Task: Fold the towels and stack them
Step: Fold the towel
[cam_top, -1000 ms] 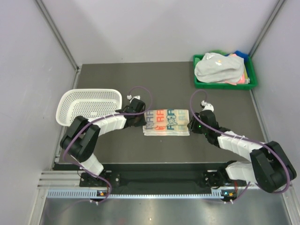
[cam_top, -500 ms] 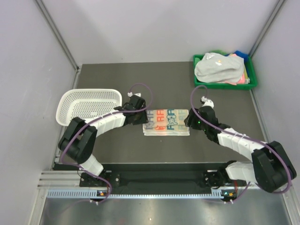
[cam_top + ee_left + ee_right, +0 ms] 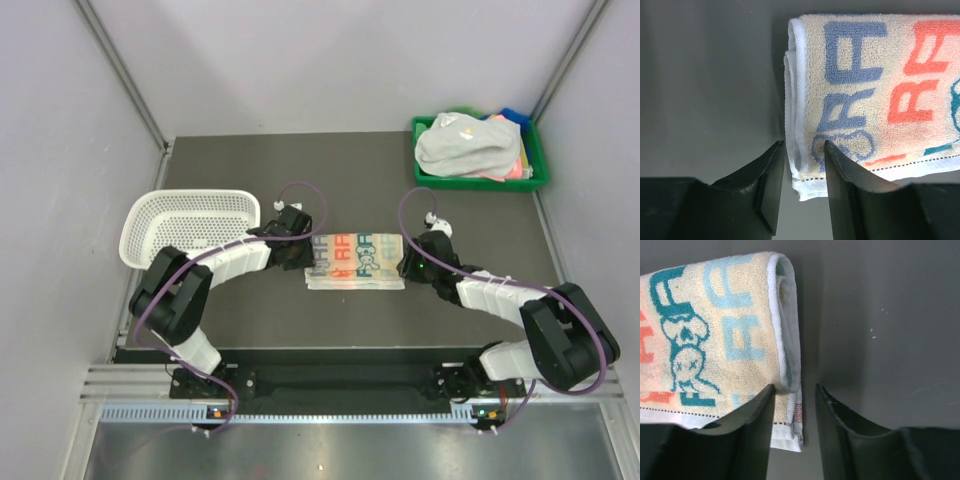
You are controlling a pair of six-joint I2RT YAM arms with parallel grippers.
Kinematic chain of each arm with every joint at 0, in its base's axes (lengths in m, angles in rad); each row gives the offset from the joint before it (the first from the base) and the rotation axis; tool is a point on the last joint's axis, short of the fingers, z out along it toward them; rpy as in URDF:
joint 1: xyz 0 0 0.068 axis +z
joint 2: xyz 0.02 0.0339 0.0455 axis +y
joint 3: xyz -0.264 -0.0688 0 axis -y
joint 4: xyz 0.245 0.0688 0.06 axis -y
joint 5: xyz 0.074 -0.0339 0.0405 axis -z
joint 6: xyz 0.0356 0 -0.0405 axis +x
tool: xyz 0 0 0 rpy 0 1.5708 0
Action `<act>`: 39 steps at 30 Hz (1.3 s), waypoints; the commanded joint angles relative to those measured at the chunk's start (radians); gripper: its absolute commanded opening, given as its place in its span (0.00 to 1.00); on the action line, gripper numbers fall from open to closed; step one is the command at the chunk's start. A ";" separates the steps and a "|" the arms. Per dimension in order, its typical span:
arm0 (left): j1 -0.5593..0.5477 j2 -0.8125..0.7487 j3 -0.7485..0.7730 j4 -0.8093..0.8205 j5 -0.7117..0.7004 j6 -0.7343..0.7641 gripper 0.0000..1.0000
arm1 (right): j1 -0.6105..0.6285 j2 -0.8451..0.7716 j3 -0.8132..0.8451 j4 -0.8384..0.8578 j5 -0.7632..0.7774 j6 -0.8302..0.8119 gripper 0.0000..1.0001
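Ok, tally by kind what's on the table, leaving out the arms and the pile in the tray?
towel: 1
basket: 1
tray: 1
total: 3

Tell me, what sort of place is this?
Probably a robot test booth: plain walls around a dark table, two robot arms bolted at its edge, towels in a green tray.
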 commanded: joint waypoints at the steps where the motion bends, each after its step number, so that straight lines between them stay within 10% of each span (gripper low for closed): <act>1: -0.005 0.007 0.001 -0.003 -0.006 -0.006 0.42 | 0.011 -0.008 0.008 0.044 0.025 0.002 0.36; 27: -0.005 -0.008 0.039 -0.034 0.051 -0.041 0.40 | 0.011 0.010 0.039 0.049 0.005 -0.007 0.29; 39: -0.005 0.000 0.040 -0.037 0.052 -0.039 0.22 | 0.011 0.027 0.048 0.052 0.002 -0.010 0.22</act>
